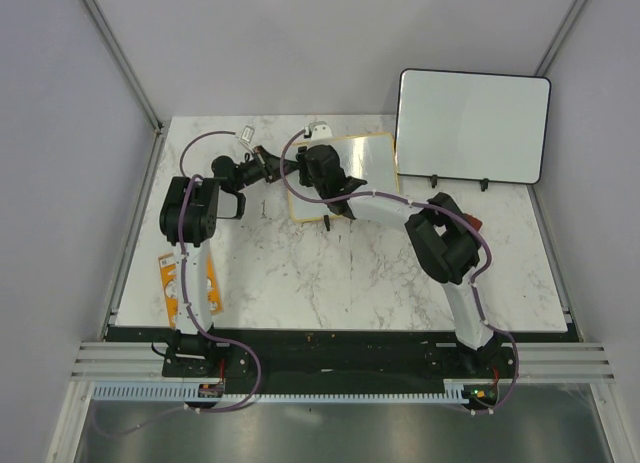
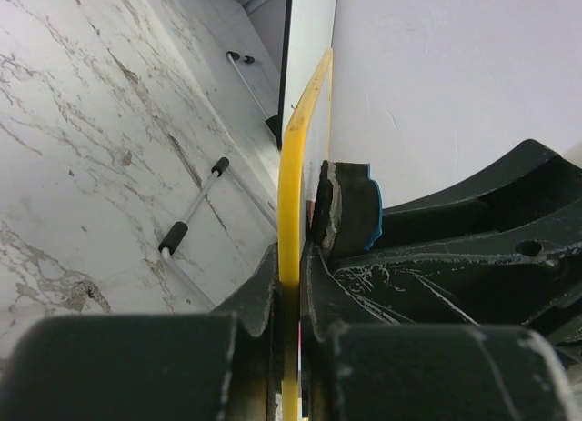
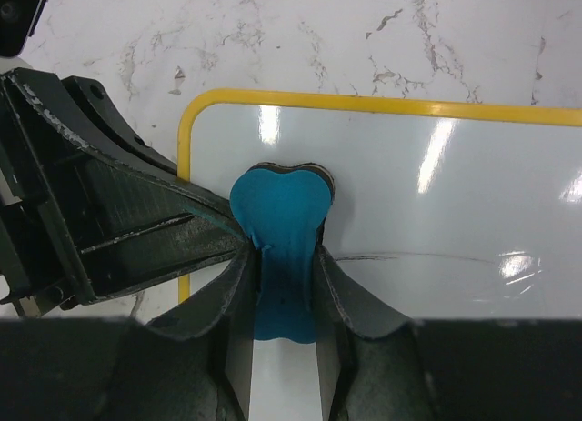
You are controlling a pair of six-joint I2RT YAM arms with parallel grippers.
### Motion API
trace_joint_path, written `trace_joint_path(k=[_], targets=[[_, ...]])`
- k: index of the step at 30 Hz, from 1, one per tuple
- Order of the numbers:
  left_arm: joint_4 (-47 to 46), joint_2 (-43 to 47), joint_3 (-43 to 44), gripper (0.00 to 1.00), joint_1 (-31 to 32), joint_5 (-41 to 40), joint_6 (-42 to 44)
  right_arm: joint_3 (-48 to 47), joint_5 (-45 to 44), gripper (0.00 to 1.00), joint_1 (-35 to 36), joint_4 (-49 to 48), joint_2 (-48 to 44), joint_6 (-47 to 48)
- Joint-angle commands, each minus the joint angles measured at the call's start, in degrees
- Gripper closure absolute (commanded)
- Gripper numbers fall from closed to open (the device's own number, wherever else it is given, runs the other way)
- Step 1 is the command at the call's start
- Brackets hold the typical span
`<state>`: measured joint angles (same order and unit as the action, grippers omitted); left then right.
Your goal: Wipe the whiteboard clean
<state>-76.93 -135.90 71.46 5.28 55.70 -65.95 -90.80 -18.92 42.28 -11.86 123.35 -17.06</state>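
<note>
Right gripper [image 3: 282, 262] clamps a blue eraser [image 3: 277, 212] flat against the left end of the small yellow-framed whiteboard [image 1: 368, 158], which sits at the far middle of the counter [image 1: 330, 273]; left gripper [image 2: 289, 285] pinches the board's frame. Steady pressure and overlapping strokes rightward should clear the faint mark [image 3: 409, 255] without shifting the board.

The whiteboard [image 1: 370, 155], small and rectangular with a thin yellow-orange frame, sits on the counter [image 1: 330, 273] just left of the larger black-framed whiteboard [image 1: 472, 125]. Its glossy white face carries one faint thin line, and a blue eraser [image 3: 277, 212] presses against it near a frame corner.
</note>
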Motion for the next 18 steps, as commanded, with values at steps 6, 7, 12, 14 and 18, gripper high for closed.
trace_joint_path(k=[6, 7, 12, 14, 18], targets=[[-18.3, -0.2, -0.4, 0.98, 2.9, 7.8, 7.4, -1.8, 3.6, 1.0, 2.4, 8.2, 6.8, -2.2], [-18.3, -0.1, -0.4, 0.98, 2.8, 7.8, 7.5, -2.1, 2.6, 1.0, 2.1, 9.3, 6.9, -2.2], [-18.3, 0.0, -0.6, 0.98, 2.9, 7.7, 7.7, -3.9, -1.0, 1.0, -0.6, 16.2, 7.1, -3.2], [-18.3, 0.2, -0.5, 0.98, 2.9, 7.7, 7.7, -3.1, -2.7, 1.0, -1.4, 19.5, 6.9, -3.2], [-18.3, 0.1, -0.4, 0.98, 2.9, 7.7, 7.6, 2.8, -3.3, 1.0, -1.4, 20.3, 4.4, -3.2]])
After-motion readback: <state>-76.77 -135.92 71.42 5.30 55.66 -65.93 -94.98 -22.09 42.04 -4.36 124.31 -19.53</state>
